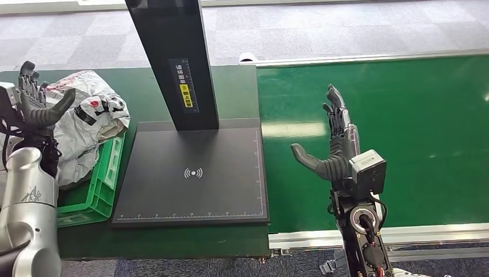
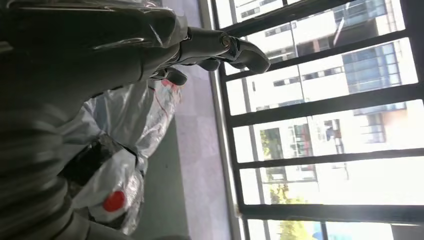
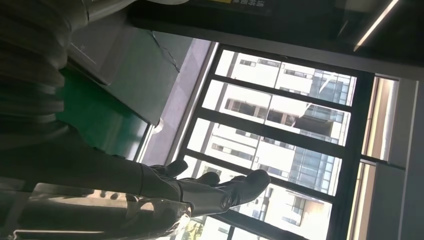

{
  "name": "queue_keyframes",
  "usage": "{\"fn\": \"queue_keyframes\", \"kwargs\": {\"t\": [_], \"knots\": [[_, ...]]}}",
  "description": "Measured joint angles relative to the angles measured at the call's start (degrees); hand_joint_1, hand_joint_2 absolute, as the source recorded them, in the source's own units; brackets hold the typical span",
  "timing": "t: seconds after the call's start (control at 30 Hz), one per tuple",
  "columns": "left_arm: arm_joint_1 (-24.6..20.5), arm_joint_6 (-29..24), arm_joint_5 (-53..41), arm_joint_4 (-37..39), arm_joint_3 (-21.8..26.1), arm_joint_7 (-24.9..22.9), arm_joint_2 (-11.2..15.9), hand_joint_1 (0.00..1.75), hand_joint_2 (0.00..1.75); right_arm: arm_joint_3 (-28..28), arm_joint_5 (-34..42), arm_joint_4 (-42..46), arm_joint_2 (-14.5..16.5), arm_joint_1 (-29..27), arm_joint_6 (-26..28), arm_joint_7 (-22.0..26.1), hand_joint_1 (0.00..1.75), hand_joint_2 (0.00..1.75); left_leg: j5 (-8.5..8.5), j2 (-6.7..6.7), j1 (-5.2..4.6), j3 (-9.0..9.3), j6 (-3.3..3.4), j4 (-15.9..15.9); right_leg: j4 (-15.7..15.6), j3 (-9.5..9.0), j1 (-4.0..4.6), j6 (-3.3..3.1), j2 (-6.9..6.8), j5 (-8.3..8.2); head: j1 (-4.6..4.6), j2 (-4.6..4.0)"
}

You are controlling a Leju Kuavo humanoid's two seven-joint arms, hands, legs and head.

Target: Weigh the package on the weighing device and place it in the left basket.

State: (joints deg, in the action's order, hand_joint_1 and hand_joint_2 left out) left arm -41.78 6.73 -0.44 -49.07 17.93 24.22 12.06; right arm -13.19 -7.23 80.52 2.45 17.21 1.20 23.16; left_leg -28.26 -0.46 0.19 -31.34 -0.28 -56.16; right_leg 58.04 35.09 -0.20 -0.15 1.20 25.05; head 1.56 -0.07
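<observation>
A white and grey plastic package [image 1: 86, 124] with black and red print lies in the green basket [image 1: 101, 184] at the left of the table; the left wrist view shows the package [image 2: 120, 165] close below my hand. My left hand [image 1: 37, 104] is raised just left of the package, fingers spread, holding nothing. The black scale platform [image 1: 193, 173] with its dark post [image 1: 173, 57] stands bare in the middle. My right hand [image 1: 334, 147] hovers open above the green conveyor belt [image 1: 403, 133], to the right of the scale.
The belt's metal rail [image 1: 380, 235] runs along the near edge. Grey carpet floor [image 1: 288, 29] lies beyond the table. Both wrist views face large windows [image 2: 325, 125] with buildings outside.
</observation>
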Motion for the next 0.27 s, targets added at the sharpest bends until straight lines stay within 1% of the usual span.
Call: {"fn": "queue_keyframes", "kwargs": {"t": [0.1,0.2,0.27], "knots": [[3.8,1.2,5.6,-8.5,-2.9,-0.4,-1.7,0.00,1.75,0.3,-0.1,-0.3,0.0,0.0,0.1,0.2,0.00,1.75,0.00,-0.02,0.00,-0.01,0.00,0.0,0.0,0.01,0.00,0.00,-0.01,0.00,0.01,0.00],[7.7,0.9,7.0,-15.9,-6.2,-0.1,-3.0,0.00,1.75,0.7,-0.3,-0.4,0.0,0.0,0.4,0.3,0.00,1.75,0.00,-0.03,0.00,-0.01,0.00,0.0,0.0,0.00,0.00,0.00,-0.01,0.00,0.00,0.00],[9.4,0.8,7.3,-18.7,-7.9,0.2,-3.5,0.00,1.75,0.9,-0.3,-0.4,0.0,-0.1,0.6,0.3,0.00,1.75,0.00,-0.04,0.00,-0.01,0.00,0.0,0.0,0.00,0.00,0.00,-0.02,0.00,0.00,0.00]]}}
